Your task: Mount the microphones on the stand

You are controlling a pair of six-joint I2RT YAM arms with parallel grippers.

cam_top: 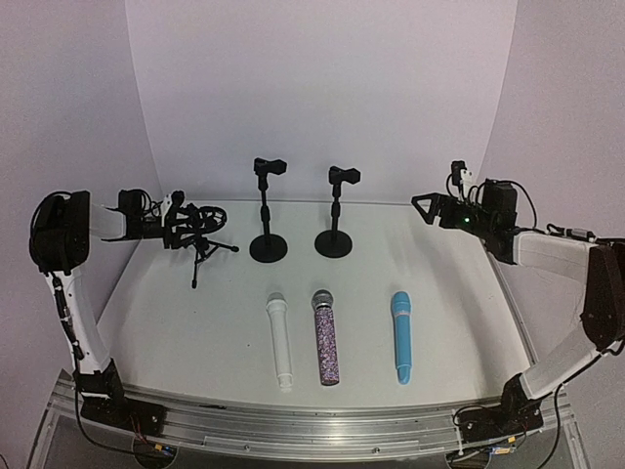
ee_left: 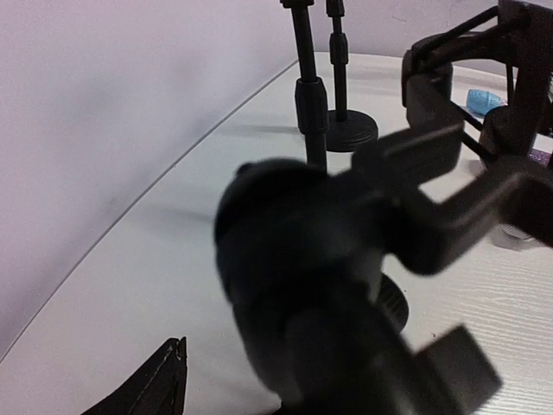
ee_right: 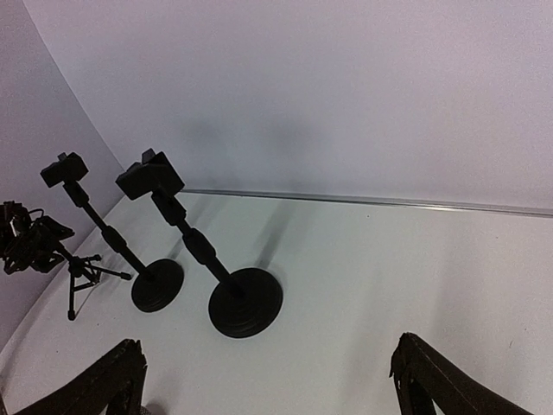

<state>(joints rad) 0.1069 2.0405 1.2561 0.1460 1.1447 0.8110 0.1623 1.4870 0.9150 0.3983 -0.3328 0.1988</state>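
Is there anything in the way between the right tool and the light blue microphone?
Nothing visible. The right tool hangs open, the light blue microphone lies nearer the arm bases, and only bare table is between them. The nearest stand is off to the side.

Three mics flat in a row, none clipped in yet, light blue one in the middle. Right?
No: the purple-glitter microphone with silver mesh head is in the middle; the light blue stick microphone lies at the right end. Top external view shows it. The rest holds.
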